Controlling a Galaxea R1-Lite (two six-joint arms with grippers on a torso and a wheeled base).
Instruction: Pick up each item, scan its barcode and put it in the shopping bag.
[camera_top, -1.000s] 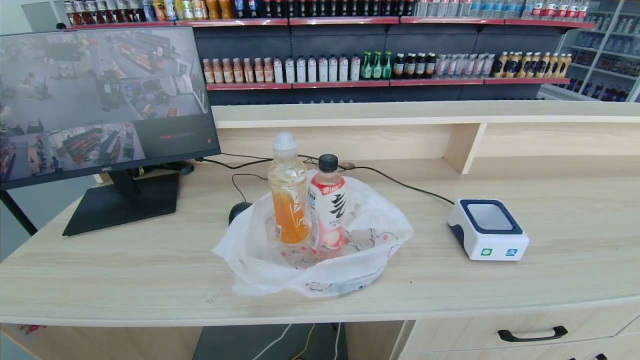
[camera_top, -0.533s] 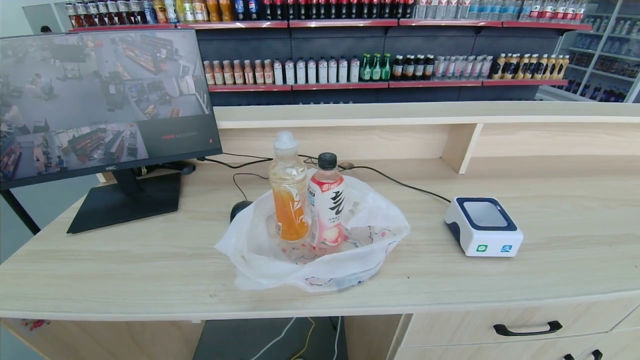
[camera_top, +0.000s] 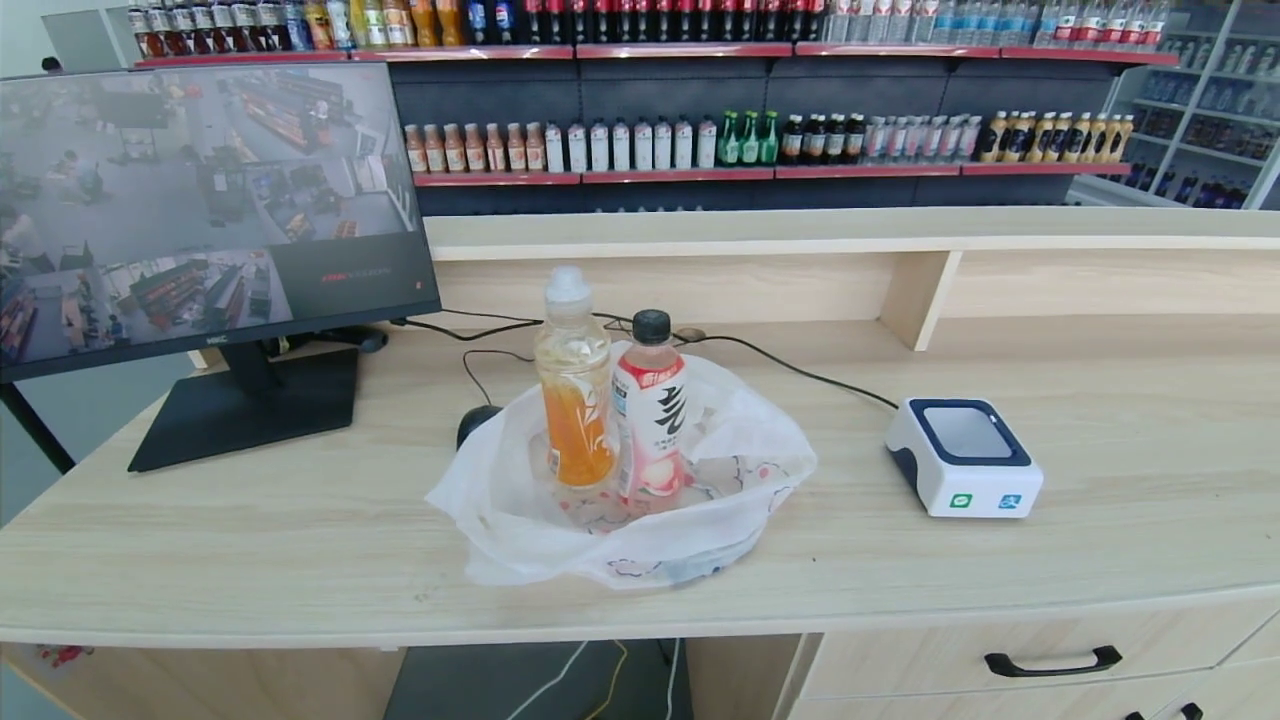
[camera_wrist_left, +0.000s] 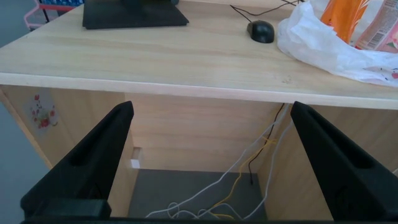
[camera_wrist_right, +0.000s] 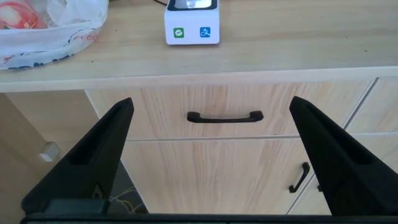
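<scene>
You find an orange bottle (camera_top: 574, 400) and a pink bottle (camera_top: 650, 420) upright and touching inside the shopping bag (camera_top: 760, 470) on the desk (camera_top: 250, 540), so bagging looks done. Your left fingers (camera_wrist_left: 93, 162) and right fingers (camera_wrist_right: 93, 162) hang spread wide and empty below the desk edge, clear of the scanner (camera_top: 963, 457).

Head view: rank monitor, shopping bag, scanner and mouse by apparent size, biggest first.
1. monitor, clearly the largest
2. shopping bag
3. scanner
4. mouse, smallest; the bag's edge hides part of it, but even whole it would look smaller than the scanner
</scene>
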